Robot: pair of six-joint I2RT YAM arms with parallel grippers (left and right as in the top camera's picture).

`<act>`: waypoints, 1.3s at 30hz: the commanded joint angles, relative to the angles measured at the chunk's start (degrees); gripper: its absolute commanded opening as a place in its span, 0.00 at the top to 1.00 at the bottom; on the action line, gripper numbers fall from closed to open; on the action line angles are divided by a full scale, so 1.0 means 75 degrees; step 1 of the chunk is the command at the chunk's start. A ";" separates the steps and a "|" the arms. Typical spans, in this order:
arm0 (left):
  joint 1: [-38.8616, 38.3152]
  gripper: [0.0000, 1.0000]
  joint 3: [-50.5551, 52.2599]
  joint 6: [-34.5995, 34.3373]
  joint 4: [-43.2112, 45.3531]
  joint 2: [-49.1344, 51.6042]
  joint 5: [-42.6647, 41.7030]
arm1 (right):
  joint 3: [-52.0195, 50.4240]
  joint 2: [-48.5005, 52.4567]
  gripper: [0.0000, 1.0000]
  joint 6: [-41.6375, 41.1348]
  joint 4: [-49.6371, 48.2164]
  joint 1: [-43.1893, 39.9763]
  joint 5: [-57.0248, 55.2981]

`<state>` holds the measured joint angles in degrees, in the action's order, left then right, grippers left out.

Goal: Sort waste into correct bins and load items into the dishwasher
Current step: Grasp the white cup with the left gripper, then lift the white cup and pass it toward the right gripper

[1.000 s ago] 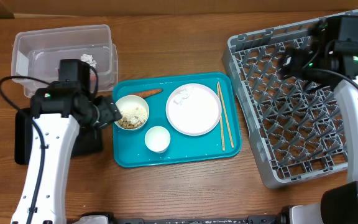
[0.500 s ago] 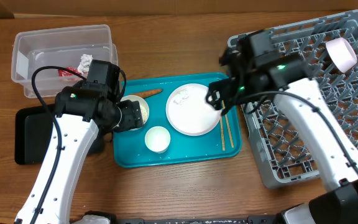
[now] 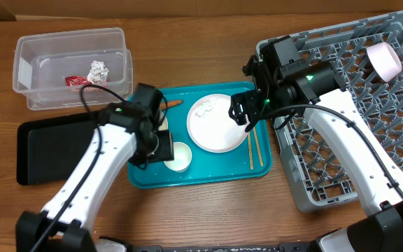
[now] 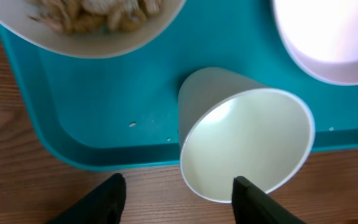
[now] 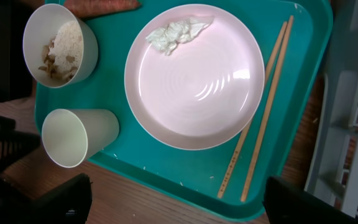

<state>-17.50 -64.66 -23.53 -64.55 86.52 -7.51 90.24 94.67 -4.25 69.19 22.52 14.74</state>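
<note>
**Both jaws released; left pair straddles the cup's rim**

The left jaws stand apart and grip nothing. One fingertip lies over the near rim of the white cup [image 4: 247,143], the other over the counter [image 3: 187,217] just off the tray [image 4: 104,112]; whether either touches the cup cannot be told. The right jaws are spread wide and empty, hanging above the tray's right half, over the plate [image 5: 194,93].

The teal tray carries one cup, upright at its near edge, and one bowl [image 4: 104,45] of rice scraps just beyond it. It also holds one pink plate with one crumpled napkin [image 5: 176,32], two chopsticks [image 5: 257,124] along the right side, and one orange piece [image 3: 172,104] at the far edge.

Far left, a clear bin [image 3: 26,70] holds one crumpled paper [image 3: 99,68] and one red wrapper [image 3: 73,80]. One black tray [image 3: 54,147] lies near it. To the right, one grey rack [image 3: 341,140] holds one pink cup [image 3: 383,59] in its far corner.
</note>
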 commanded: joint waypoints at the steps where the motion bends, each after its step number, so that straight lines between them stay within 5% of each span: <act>1: -0.0160 0.45 0.0128 0.0079 0.0079 0.0446 0.0114 | -0.0032 -0.0003 0.09 -0.0044 0.0006 -0.0012 -0.0102; 5: -0.0160 0.56 0.0128 0.0079 0.0289 0.0985 0.0227 | -0.0032 -0.0003 0.09 -0.0041 0.0009 -0.0012 -0.0131; 7: -0.0160 0.75 0.0128 0.0079 0.0431 0.1212 0.0210 | -0.0032 -0.0003 0.09 -0.0044 0.0032 -0.0012 -0.0233; 8: -0.0157 0.95 0.0128 0.0076 0.0487 0.1276 0.0187 | -0.0032 -0.0003 0.09 -0.0044 0.0055 -0.0012 -0.0323; 15: 0.0041 0.96 -0.0493 0.0460 0.0425 0.1233 -0.0516 | -0.0032 -0.0003 0.08 -0.0227 0.0067 -0.0035 -0.1950; 23: 0.1116 0.96 -0.2809 0.1428 -0.0527 0.1233 -0.2110 | -0.0032 -0.0003 0.04 -0.2398 -0.0729 -0.1195 -0.3879; 26: 0.1620 0.96 -0.3153 0.1428 0.0256 0.1236 -0.3885 | -0.0032 -0.0003 0.02 -0.1979 -0.1431 -0.1938 -0.1996; 32: 0.1970 0.96 -0.3150 0.0766 0.2783 0.1649 -0.8370 | -0.0032 -0.0003 0.00 0.2483 -0.2087 -0.2798 0.5782; 39: 0.1588 0.96 -0.3150 -0.0248 0.4331 0.2579 -1.0188 | -0.0032 -0.0003 0.00 0.4217 -0.1784 -0.2690 0.7565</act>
<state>-3.88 -87.39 -20.84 -33.69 102.50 -70.54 89.97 94.70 17.41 55.79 1.67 58.76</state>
